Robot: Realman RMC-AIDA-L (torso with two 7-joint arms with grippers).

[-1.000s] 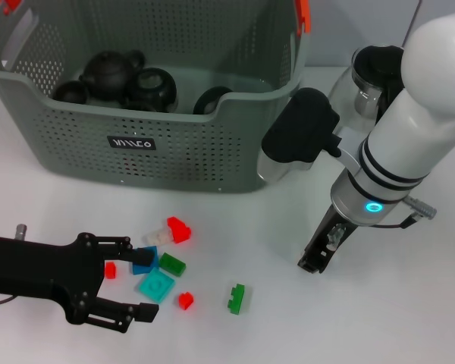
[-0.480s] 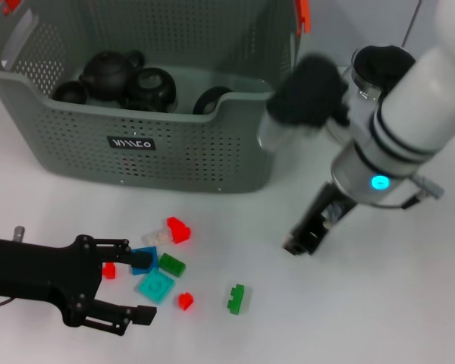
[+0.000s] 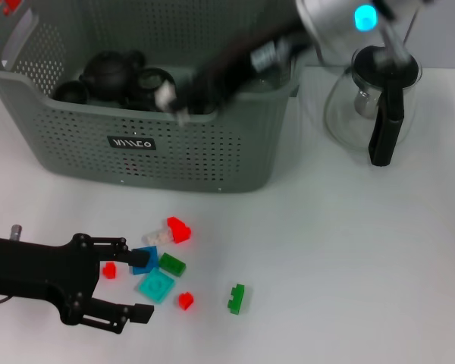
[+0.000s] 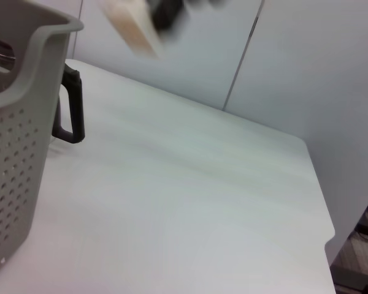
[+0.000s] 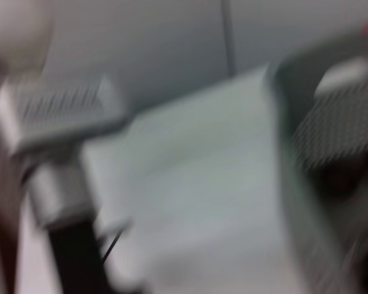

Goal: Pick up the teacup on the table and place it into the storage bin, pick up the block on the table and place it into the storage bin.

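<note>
The left gripper (image 3: 133,284) hovers over the desk (image 3: 349,258), fingers apart near a blue block (image 3: 145,260). The right gripper (image 3: 183,97) is a blur above the storage bin (image 3: 174,148); its fingers' state cannot be told.

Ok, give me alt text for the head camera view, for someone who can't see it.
The left end effector, fingers open, sits low over a scatter of small red, green and blue blocks on the white table. Behind them stands the grey-green storage bin with dark teaware inside, the blurred right arm reaching over it. A glass pitcher stands beside the bin.
</note>
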